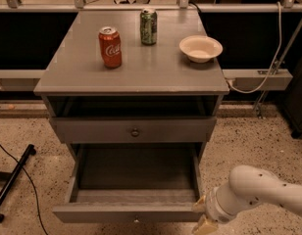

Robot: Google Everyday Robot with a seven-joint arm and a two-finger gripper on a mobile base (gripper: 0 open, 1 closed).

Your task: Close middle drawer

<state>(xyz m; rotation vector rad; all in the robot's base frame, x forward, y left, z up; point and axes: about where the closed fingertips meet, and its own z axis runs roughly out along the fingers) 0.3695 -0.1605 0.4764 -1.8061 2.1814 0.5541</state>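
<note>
The middle drawer (92, 212) is pulled far out of the grey cabinet, its deep tray empty. Its flat front lies at the bottom edge of the camera view, with the small knob (136, 220) just showing. My gripper (202, 215) is at the end of the white arm (259, 192). It sits at the right front corner of that drawer's front, with two tan fingertips (199, 204) apart and holding nothing. The drawer above (92, 130) stands slightly out. The lowest drawer is hidden.
On the cabinet top (136, 75) stand a red Coca-Cola can (110, 47), a green can (148, 27) and a white bowl (201, 48). A black stand leg (13, 180) and a cable lie on the speckled floor at left. A white cable (268, 67) hangs at right.
</note>
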